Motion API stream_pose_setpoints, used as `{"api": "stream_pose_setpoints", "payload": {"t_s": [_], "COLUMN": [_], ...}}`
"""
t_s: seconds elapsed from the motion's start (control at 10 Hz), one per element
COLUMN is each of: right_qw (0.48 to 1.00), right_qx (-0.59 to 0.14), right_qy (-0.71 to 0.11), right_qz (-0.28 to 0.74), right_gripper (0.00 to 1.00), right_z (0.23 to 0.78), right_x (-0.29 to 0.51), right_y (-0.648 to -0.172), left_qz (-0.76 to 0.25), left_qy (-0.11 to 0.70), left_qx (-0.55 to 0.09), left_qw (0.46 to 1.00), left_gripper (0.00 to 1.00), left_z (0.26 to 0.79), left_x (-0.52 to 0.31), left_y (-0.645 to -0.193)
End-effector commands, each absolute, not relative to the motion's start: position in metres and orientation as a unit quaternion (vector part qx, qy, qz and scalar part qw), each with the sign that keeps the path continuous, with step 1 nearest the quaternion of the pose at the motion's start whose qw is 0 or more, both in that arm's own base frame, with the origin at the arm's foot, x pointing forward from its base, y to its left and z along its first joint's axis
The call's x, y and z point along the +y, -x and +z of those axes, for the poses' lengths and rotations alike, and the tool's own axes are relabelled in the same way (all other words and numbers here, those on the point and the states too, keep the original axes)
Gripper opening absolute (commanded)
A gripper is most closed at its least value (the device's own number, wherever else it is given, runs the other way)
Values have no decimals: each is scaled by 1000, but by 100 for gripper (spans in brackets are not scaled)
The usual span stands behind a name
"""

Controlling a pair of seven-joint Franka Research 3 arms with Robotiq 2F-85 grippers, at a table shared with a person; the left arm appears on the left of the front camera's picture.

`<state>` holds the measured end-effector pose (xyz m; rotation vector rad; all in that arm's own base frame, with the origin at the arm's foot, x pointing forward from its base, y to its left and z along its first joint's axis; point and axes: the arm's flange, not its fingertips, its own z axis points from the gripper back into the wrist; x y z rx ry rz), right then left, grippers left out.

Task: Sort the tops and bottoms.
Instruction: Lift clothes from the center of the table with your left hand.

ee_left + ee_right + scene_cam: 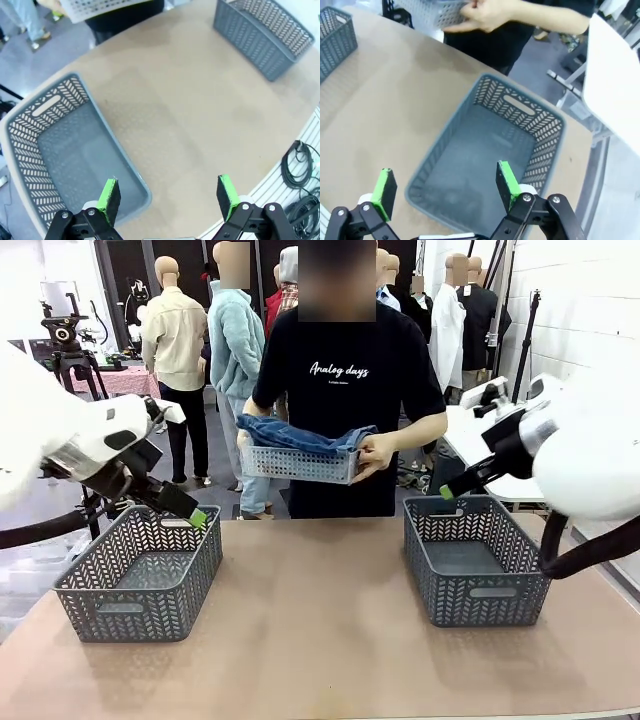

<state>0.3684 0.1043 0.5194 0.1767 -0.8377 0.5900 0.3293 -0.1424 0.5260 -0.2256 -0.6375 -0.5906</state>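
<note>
- The left jaws stood apart with nothing between them, their green pads (109,197) spread wide in the left wrist view.
- In the front view, the left arm's green pad (198,517) hung just above the far right corner of the left grey basket (140,585), not touching it.
- The left wrist view looked down on that left grey basket (30,150), whose floor was in plain sight, with one finger over its corner and the other over the bare bench (190,110).
- The right jaws were likewise apart and held nothing, their green pads (504,180) spaced wide in the right wrist view.
- In the front view, the right arm's green pad (445,493) hovered near the far left corner of the right grey basket (480,580).
- The right wrist view looked down into the right grey basket (485,150), its floor plainly visible.
- The two grey baskets stood well apart on the bench (320,640), one toward each side.
- At the far side, a person in a black printed T-shirt (340,370) held a white basket (300,465) up above the bench edge.
- The person's hand (375,452) gripped its right end.
- A blue denim garment (300,435) lay in the white basket, bunched and spilling over its top rim.
- I could not tell from the folds which kind of bottoms it was.
</note>
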Motion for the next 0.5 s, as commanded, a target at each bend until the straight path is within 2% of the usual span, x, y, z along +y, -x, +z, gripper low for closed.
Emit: {"api": "stream_pose_setpoints", "payload": {"t_s": [0.0, 0.3, 0.4], "right_qw": [858, 860, 865], "right_qx": [-409, -408, -406], "right_qy": [-107, -125, -98], "right_qz": [291, 279, 280], "right_gripper": [100, 100, 100], "right_z": [475, 468, 533], "right_x": [78, 81, 92], "right_y": [-300, -308, -361], "left_qz": [-291, -284, -266], "left_qy": [105, 114, 120], "left_qx": [-309, -308, -310], "left_qw": [899, 901, 905], "left_gripper": [100, 100, 100], "left_z": [518, 518, 518], "left_x": [-130, -129, -118], "left_y": [-320, -323, -336]}}
